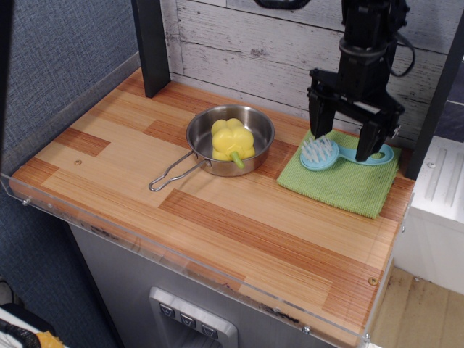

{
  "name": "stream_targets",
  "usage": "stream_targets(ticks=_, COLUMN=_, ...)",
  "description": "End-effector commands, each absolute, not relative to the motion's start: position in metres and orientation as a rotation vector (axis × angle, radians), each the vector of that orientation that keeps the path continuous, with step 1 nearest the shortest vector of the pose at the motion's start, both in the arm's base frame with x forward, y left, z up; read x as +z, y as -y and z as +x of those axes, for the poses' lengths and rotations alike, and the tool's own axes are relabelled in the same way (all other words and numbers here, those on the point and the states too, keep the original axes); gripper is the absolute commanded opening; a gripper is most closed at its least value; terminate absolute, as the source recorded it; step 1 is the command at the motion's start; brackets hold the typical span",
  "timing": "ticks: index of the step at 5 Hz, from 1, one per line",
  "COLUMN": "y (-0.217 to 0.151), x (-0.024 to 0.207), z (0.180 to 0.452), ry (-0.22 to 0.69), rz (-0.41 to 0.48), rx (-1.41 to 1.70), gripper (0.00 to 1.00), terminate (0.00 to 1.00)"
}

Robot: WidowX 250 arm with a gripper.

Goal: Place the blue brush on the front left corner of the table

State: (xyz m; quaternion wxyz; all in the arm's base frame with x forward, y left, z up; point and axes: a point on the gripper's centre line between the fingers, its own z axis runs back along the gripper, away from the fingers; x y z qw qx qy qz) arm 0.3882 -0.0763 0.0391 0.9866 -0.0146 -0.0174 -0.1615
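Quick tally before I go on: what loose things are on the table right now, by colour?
Blue: 1, the blue brush
Green: 1, the green cloth under the brush
Yellow: 1, the yellow pepper in the pan
Silver: 1, the metal pan
Total: 4 on the table

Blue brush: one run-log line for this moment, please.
tool open, over brush | blue brush on green cloth, ungrasped | table front-left corner: pending

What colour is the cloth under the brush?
Green; the cloth under the blue brush shows plainly in the observation.image view.
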Motion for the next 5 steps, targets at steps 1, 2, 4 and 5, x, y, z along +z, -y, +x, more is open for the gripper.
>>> stream_targets(ticks=1, y=0.0797, x=0.0407, z=0.4026, ry=0.046, rz=-0.046, rx=-0.350, gripper=1.00, terminate=0.00)
stream_targets(ticks=2, y=0.0817, x=0.0358, z=0.4051, ry=0.028, rz=-0.053, rx=-0.359, gripper=1.00, terminate=0.00)
stream_targets(ticks=4, y=0.0860, x=0.0310, z=0.4073, ry=0.016, rz=-0.062, rx=-0.369, gripper=0.00, terminate=0.00)
stream_targets(ticks=5, y=0.0873, x=0.0327, z=0.4075, ry=0.006, rz=-0.067, rx=-0.381, gripper=0.00, terminate=0.00)
